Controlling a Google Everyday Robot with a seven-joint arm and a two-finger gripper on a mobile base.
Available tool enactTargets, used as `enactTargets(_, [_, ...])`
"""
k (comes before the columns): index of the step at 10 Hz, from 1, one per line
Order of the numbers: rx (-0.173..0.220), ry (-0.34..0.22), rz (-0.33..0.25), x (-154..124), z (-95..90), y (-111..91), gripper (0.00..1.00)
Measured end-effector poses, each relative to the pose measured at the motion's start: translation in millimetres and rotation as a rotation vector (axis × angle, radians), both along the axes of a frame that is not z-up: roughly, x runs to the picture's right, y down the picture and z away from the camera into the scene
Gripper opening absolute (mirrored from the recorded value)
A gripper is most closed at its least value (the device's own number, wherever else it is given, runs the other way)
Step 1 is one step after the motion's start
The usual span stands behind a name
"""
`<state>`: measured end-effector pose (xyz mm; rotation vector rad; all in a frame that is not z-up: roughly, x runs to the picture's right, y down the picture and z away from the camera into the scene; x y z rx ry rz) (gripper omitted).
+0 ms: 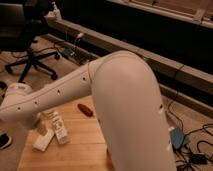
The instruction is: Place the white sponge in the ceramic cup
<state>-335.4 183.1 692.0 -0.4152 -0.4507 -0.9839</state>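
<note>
My arm shell (125,100) looks like smooth white plastic, the tabletop (85,145) is pale matt wood, and my gripper (38,124) sits at 8 o'clock.

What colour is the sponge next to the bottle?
White sponge, camera view; end effector hangs just above it, at left.
</note>
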Motion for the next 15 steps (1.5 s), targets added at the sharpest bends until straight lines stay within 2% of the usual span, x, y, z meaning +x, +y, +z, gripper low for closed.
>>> enactTargets(3, [0.038, 0.025, -0.021, 3, 18.5, 7, 0.65])
enactTargets(5, [0.048, 0.020, -0.018, 2, 28.0, 17, 0.65])
enactTargets(9, [0.023, 0.014, -0.018, 1, 42.3, 35, 0.65])
enactTargets(15, [0.007, 0.022, -0.070, 5, 72.4, 49, 0.65])
